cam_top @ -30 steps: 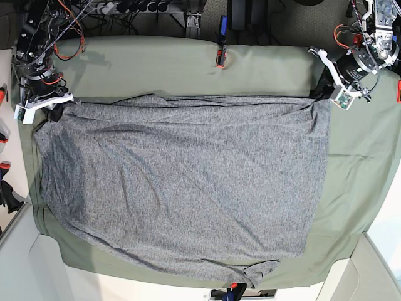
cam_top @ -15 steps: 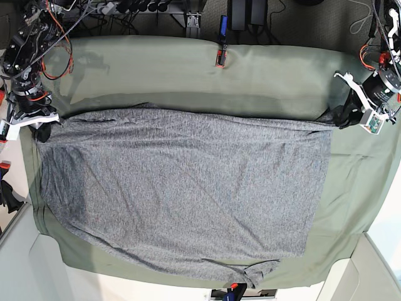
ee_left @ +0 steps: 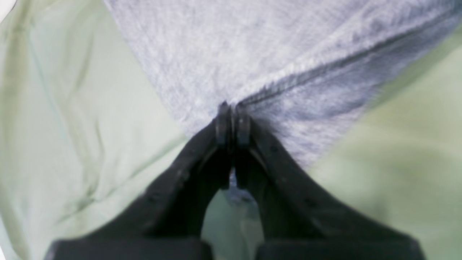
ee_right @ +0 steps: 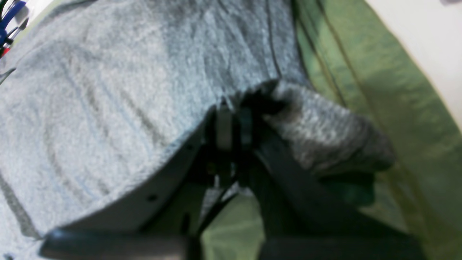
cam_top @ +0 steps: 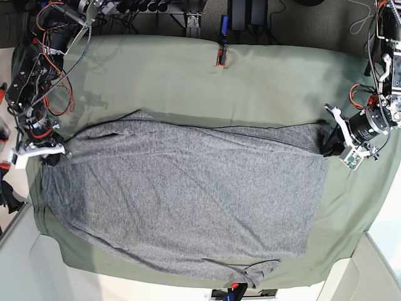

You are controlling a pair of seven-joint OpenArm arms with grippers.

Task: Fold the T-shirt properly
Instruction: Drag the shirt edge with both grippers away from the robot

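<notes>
The grey T-shirt (cam_top: 182,200) lies spread across the green cloth (cam_top: 250,81) that covers the worktop, filling the middle and lower part of the base view. At the right edge of that view the left end effector (cam_top: 332,141) is clamped tight on the shirt's upper right corner, its black fingers (ee_left: 223,126) pressed together on the fabric. At the left edge the right end effector (cam_top: 53,153) is likewise closed on the upper left corner, where a fold of shirt bunches beside its tips.
</notes>
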